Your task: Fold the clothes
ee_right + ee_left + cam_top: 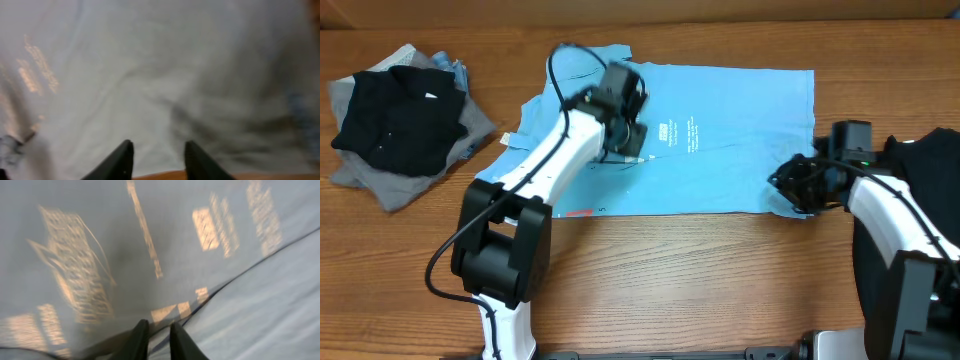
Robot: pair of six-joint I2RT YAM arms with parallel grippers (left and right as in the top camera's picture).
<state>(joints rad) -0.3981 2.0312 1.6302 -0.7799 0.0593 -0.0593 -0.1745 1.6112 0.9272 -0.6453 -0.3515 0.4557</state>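
The light blue T-shirt (pixel 720 150) lies flat across the middle of the table, its small white print (pixel 682 133) facing up. My left gripper (pixel 625 140) hangs over the shirt's left part beside the print. In the left wrist view its fingers (pixel 159 325) stand a narrow gap apart over a fold edge (pixel 240 275), gripping nothing that I can see. My right gripper (pixel 782 183) is at the shirt's near right corner. In the right wrist view it (pixel 157 145) is open above pale cloth (pixel 150 75), with bare table wood showing between the fingers.
A pile of other clothes sits at the far left, a black garment (pixel 395 110) on a grey one (pixel 390 185). Another black garment (pixel 920 160) lies at the right edge behind my right arm. Bare wood (pixel 700 270) runs along the front.
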